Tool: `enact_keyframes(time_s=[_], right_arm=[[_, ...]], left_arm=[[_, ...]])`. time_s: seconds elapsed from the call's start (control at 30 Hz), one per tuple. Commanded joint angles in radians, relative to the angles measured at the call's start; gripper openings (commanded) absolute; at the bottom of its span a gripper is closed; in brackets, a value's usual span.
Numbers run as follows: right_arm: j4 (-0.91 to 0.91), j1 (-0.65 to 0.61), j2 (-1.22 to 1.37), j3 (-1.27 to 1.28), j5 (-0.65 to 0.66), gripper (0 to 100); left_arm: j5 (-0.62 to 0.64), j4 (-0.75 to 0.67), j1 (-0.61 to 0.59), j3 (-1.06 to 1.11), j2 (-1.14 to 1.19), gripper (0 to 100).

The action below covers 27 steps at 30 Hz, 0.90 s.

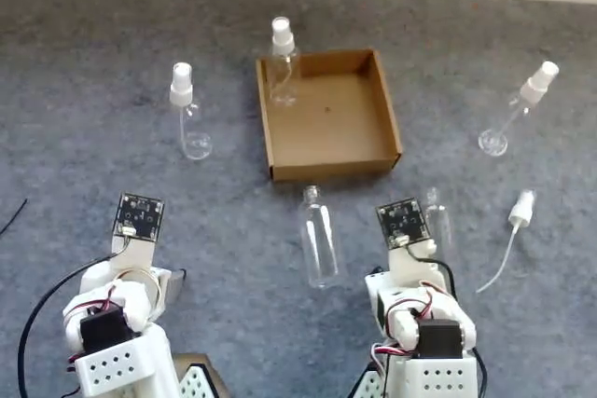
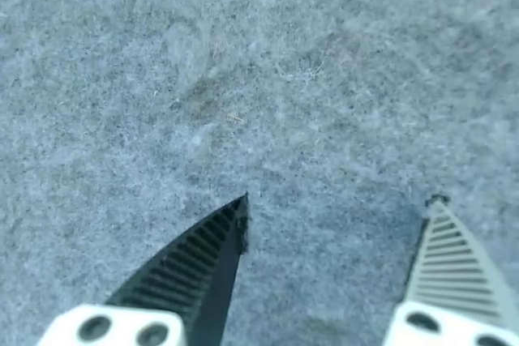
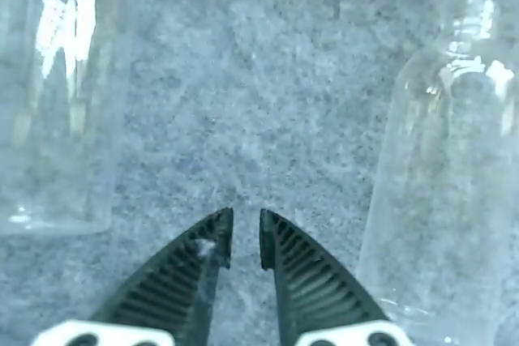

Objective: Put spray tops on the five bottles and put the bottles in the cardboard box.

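High view: the cardboard box (image 1: 373, 151) lies at mid-table with a topped bottle (image 1: 283, 67) upright in its far-left corner, an uncapped bottle (image 1: 317, 235) lying just off its near edge, and a loose spray top (image 1: 520, 212) toward the table's right edge. Left wrist view: the left gripper (image 2: 340, 200) is spread wide over bare felt (image 2: 243, 54). Right wrist view: the right gripper (image 3: 244, 215), its jaws almost touching and empty, sits between a clear bottle (image 3: 57, 95) and a second clear bottle (image 3: 446, 168).

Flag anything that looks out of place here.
One capless bottle lies on its side between the cardboard box and the arms instead of standing. A loose spray top lies off to the right, its tube trailing, fitted to no bottle.
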Motion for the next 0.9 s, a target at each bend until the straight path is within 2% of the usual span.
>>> enact_keyframes(time_s=[0.0, 0.87], right_arm=[[0.004, 0.008, -0.01, 0.122, 0.008, 3.0], [0.004, 0.008, -0.01, 0.122, 0.008, 3.0]], left_arm=[[-0.003, -0.014, 0.015, 0.021, -0.002, 30], [-0.003, -0.014, 0.015, 0.021, -0.002, 30]])
